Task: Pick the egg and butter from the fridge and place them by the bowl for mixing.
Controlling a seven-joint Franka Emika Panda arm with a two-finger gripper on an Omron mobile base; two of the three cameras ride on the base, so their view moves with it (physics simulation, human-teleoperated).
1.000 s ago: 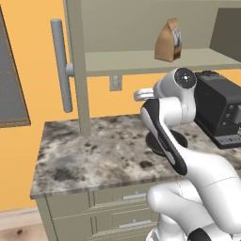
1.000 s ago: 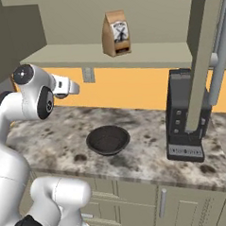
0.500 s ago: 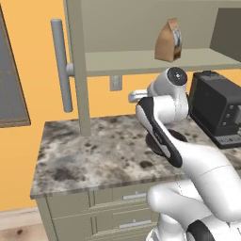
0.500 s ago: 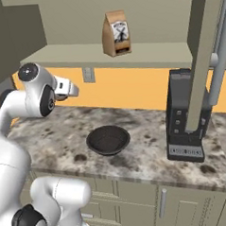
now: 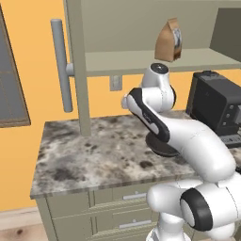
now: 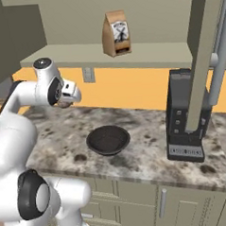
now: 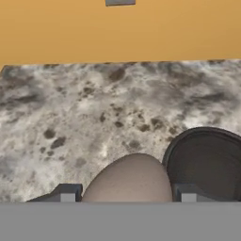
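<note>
- hand: fingers clamped on the egg, 1 tip either side of it; egg sits between them at the near edge of the hand view.
- In the right base view the hand hangs above the table, up and left of the bowl, not touching it.
- bowl: shallow, black, upright on the marbled table; in the hand view its rim lies just right of the egg and reaches higher up, nothing visible inside it.
- Black boxy appliance stands on the table right of the bowl, well apart from it.
- Behind the bowl: orange wall with 1 grey outlet.
- Above the bowl: olive shelf carrying 1 brown paper bag, upright.
- Left base view: the arm hides most of the bowl; a long grey bar handle is on the vertical panel well left of it.
</note>
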